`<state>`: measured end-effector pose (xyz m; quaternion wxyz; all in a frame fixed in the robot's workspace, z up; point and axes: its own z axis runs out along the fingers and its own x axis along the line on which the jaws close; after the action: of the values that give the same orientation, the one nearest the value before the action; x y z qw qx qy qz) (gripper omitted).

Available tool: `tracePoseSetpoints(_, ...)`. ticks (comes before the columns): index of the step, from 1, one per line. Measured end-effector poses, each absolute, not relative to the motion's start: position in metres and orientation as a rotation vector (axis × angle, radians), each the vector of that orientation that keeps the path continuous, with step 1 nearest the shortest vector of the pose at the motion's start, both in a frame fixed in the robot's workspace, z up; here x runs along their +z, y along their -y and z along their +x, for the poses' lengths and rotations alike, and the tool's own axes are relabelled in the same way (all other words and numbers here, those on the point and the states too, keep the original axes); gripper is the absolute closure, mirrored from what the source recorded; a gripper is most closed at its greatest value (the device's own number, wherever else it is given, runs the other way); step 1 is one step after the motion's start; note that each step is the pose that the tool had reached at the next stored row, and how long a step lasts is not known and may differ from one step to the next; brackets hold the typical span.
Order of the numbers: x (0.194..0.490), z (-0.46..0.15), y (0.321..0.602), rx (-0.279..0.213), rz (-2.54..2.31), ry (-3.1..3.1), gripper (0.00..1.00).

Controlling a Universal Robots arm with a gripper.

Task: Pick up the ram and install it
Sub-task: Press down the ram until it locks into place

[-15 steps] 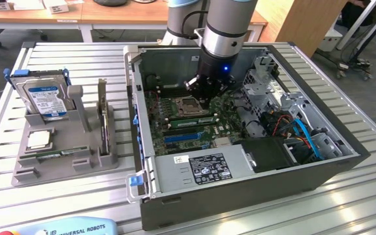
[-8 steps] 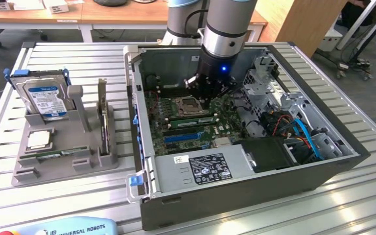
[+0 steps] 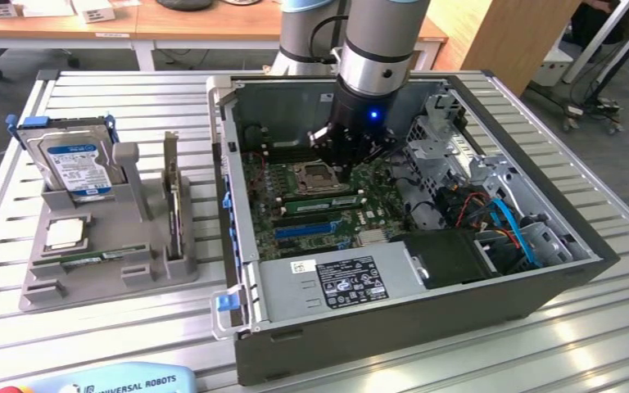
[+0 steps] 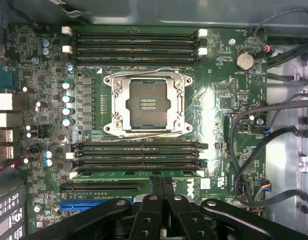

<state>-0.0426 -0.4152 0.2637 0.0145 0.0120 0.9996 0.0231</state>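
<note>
At the exterior view's left, a grey holder (image 3: 151,274) sits on the slatted metal worktop (image 3: 96,327). It carries a silver hard drive (image 3: 74,164) with a blue label standing upright at its far end and a small square CPU chip (image 3: 65,233) lying flat nearer the camera. Along the holder's side towards the case, a thin board (image 3: 170,196) stands on its long edge. To the right of the holder lies the open computer case (image 3: 402,327), with its motherboard (image 3: 292,176) facing up, the grey power supply (image 3: 337,282) at its near end and the drive cage (image 3: 457,164) with blue and orange cables at the exterior view's right. The robot arm (image 3: 386,41) reaches down into the case, and the gripper (image 3: 342,168) hangs low over the middle of the motherboard, just beside the open CPU socket (image 3: 320,173). In the wrist view the socket (image 4: 148,102) lies bare between two banks of memory slots. The ram (image 4: 119,175) shows as a long green strip lying level in the bank nearer the gripper (image 4: 162,186), in the slot farthest from the socket. The same ram (image 3: 317,201) shows in the exterior view as a green stick beside the socket. The jaws are pressed together with no gap between them, and their tips sit over the right-hand part of the ram's top edge. Whether they touch it cannot be told.
</note>
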Motion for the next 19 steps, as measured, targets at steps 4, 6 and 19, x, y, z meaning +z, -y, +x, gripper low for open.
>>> tracePoseSetpoints(4, 0.2637, -0.0419, 0.4152, 0.072, 0.038, -3.138, 0.9)
tracePoseSetpoints(6, 0.2637, -0.0415, 0.4152, 0.072, 0.039, -3.158, 0.9)
tracePoseSetpoints(19, 0.2637, -0.0412, 0.4152, 0.072, 0.04, -3.18, 0.9)
